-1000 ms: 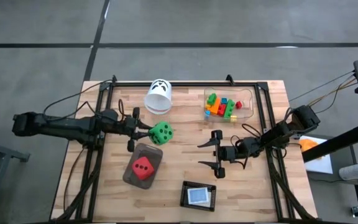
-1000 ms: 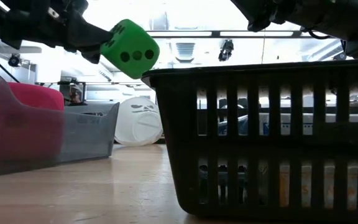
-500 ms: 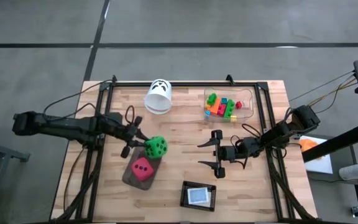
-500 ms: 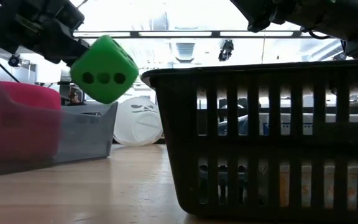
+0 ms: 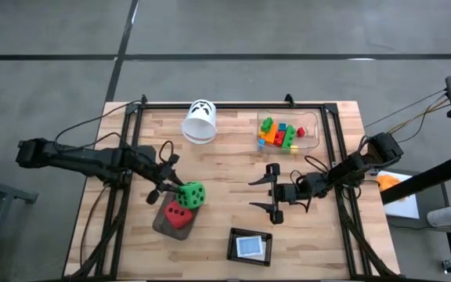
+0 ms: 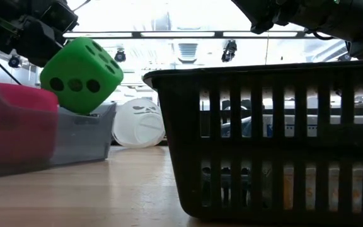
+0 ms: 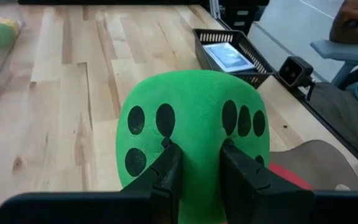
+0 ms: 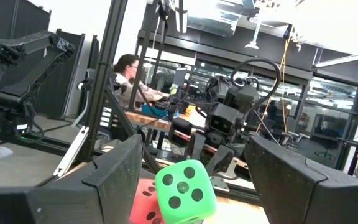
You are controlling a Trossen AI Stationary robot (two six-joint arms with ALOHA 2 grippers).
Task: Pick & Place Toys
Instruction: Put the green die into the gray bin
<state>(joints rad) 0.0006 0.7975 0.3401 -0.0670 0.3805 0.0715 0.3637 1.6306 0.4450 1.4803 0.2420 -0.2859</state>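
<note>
Left to right across your table, seen from above. Your left gripper [image 5: 165, 188] is closed on the green die [image 5: 192, 194], its two dark fingers [image 7: 166, 168] pinching the front face between the black dots. The die hangs tilted just above the red die [image 5: 177, 217], which sits in the grey tray [image 5: 161, 223] near the left front of the table [image 5: 225, 168]. From table height, the green die [image 6: 80, 75] shows beside the tray's wall [image 6: 84, 135], with the red die [image 6: 17, 120] behind that wall.

Behind them, a white cup [image 5: 200, 121] lies on its side near the far edge. Toward the front, right of the tray, you see a black basket [image 5: 250, 246] with a card inside it.

Farther right, a clear box [image 5: 288, 131] at the far edge holds the small bricks [image 5: 276, 133]: green, orange, yellow, red, blue.

Your right gripper [image 5: 272, 192] waits over bare table right of centre, jaws open and holding nothing, fingers pointing at the green die [image 8: 184, 191]. In the room beyond, a person [image 8: 132, 78] sits at a desk
</note>
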